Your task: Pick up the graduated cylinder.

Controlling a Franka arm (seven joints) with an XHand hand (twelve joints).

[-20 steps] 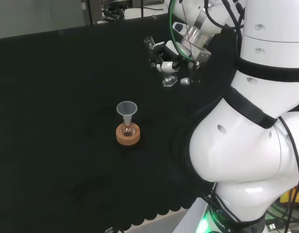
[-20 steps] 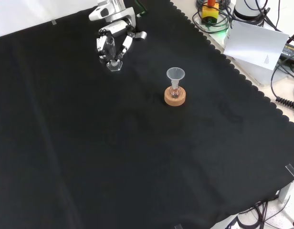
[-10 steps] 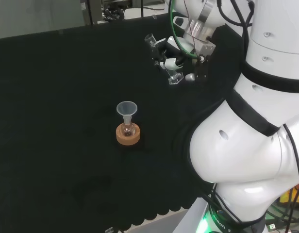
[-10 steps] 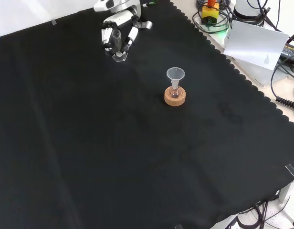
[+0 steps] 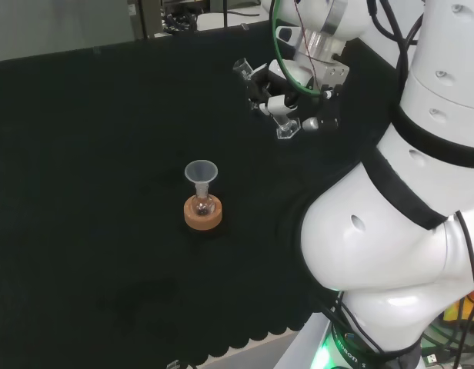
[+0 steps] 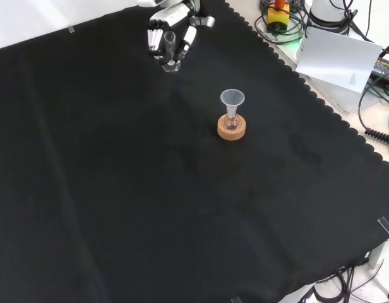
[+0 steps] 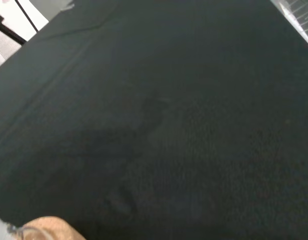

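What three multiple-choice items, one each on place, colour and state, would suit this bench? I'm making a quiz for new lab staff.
1. In the front view, where is the hand relative to the funnel?
A. up and to the left
B. down and to the right
C. directly below

2. What colour is the cork ring under the small flask?
A. blue
B. light brown
C. green

3. What is the state of the graduated cylinder?
A. lying flat on the black cloth
B. standing inside the cork ring
C. held in the hand's curled fingers, tilted

Answers: 1 A, since the hand sits near the top edge, left of the funnel. 2 B, as the ring looks tan in the head and front views. 3 C, because the head view shows the clear tube slanting through the fingers, its foot clear of the cloth.
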